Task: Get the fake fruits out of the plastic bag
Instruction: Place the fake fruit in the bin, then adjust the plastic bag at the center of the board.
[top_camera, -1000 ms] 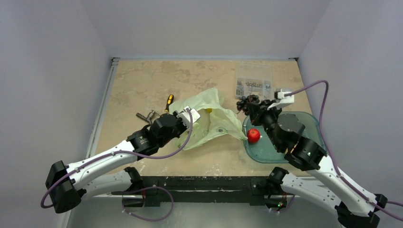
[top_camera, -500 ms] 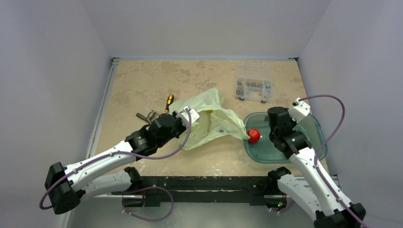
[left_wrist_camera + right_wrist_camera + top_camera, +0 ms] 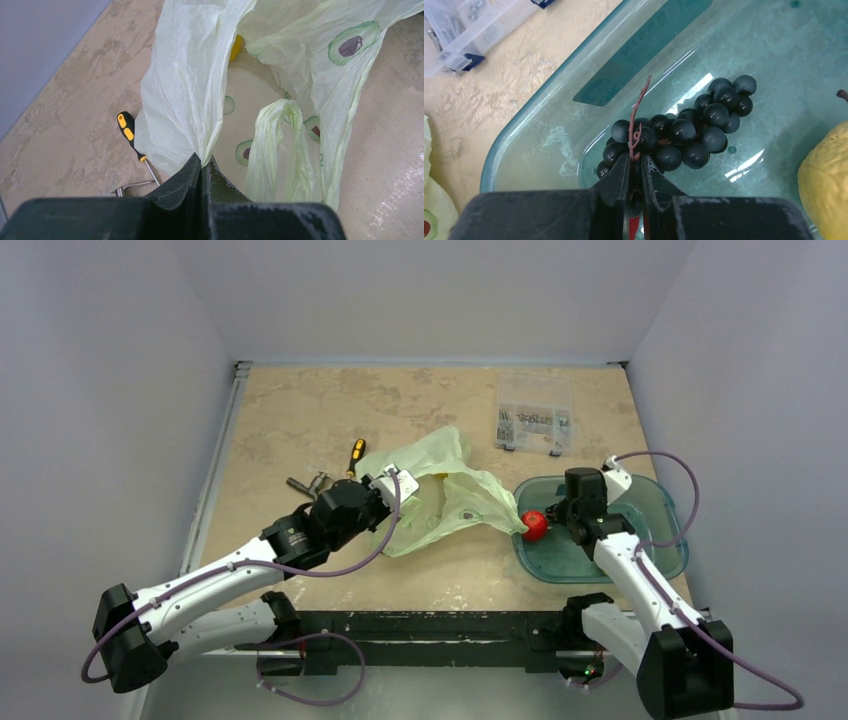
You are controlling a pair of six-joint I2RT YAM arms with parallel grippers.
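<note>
The pale-green plastic bag (image 3: pixel 447 502) lies open mid-table. My left gripper (image 3: pixel 396 483) is shut on its rim, which rises from between the closed jaws in the left wrist view (image 3: pixel 202 162); the bag (image 3: pixel 185 85) spreads out beyond them. A yellow piece (image 3: pixel 236 47) shows deep inside the bag. My right gripper (image 3: pixel 636 161) is shut on the stem end of the dark grape bunch (image 3: pixel 684 131), which rests on the floor of the teal tub (image 3: pixel 524 131). The red apple (image 3: pixel 534 525) lies in the tub by my right gripper (image 3: pixel 558 512), which hides the grapes from above.
A yellow pear lies in the tub (image 3: pixel 662 545) right of the grapes. A yellow-and-black screwdriver (image 3: pixel 354 453) and a metal tool (image 3: pixel 308 483) lie left of the bag. A clear parts box (image 3: pixel 533 425) stands at the back right.
My right arm has carried the grape bunch from beside the bag, above the tub's far-left corner, down into the tub. My left gripper has kept its hold on the bag.
</note>
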